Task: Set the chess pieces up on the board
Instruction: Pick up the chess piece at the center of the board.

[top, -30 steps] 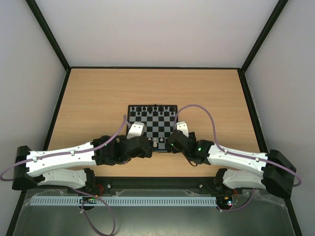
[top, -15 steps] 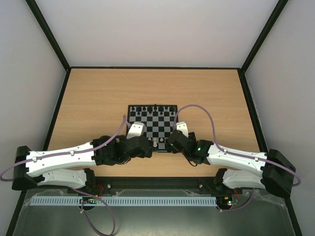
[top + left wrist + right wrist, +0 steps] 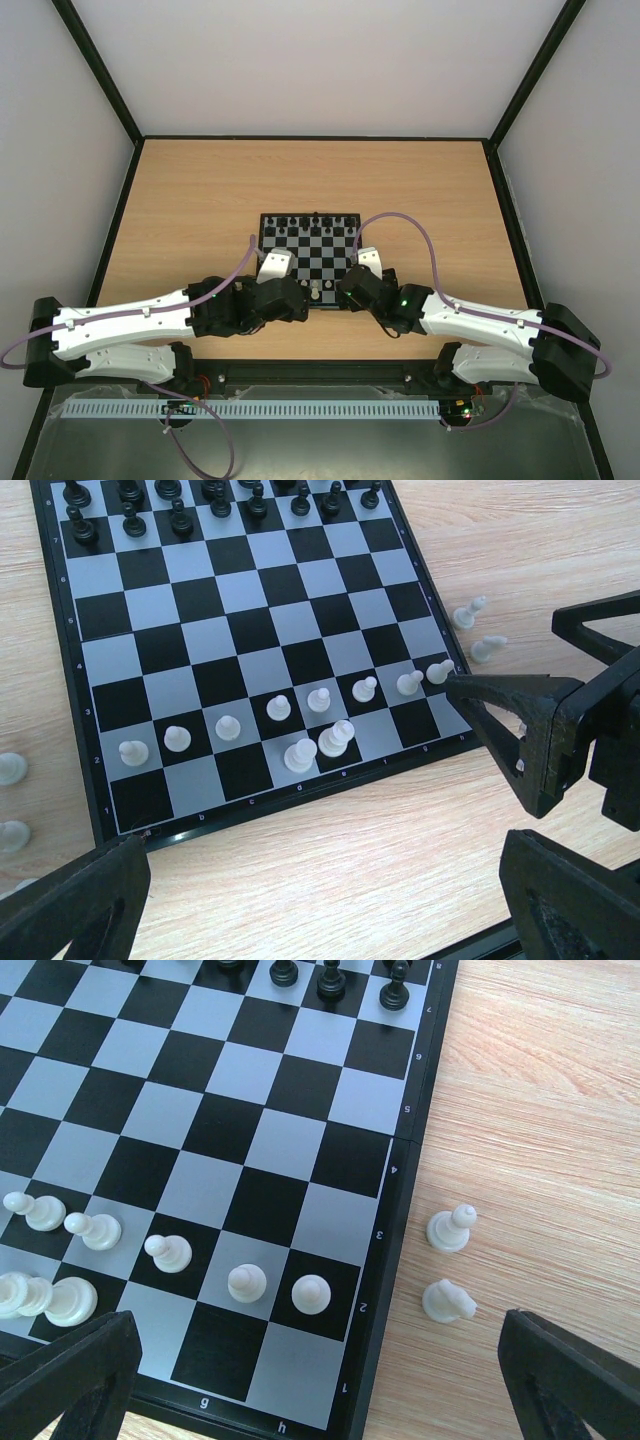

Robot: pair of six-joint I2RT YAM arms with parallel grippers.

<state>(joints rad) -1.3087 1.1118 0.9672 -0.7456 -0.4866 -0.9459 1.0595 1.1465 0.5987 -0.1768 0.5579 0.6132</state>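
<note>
The board (image 3: 318, 252) lies mid-table, with black chess pieces (image 3: 170, 512) lined up along its far rows. White pawns (image 3: 279, 707) stand in a line on the second near row, and two bigger white pieces (image 3: 318, 746) stand on the first row. Loose white pieces lie on the wood right of the board (image 3: 450, 1228) and left of it (image 3: 10, 768). My left gripper (image 3: 325, 910) hangs open over bare wood just short of the board's near edge. My right gripper (image 3: 320, 1390) is open over the near right corner. Neither holds anything.
The right gripper's black finger (image 3: 500, 705) reaches into the left wrist view beside the board's right near corner. Both arms (image 3: 130, 325) lie low along the near table edge. Black rails border the wooden table (image 3: 200, 190).
</note>
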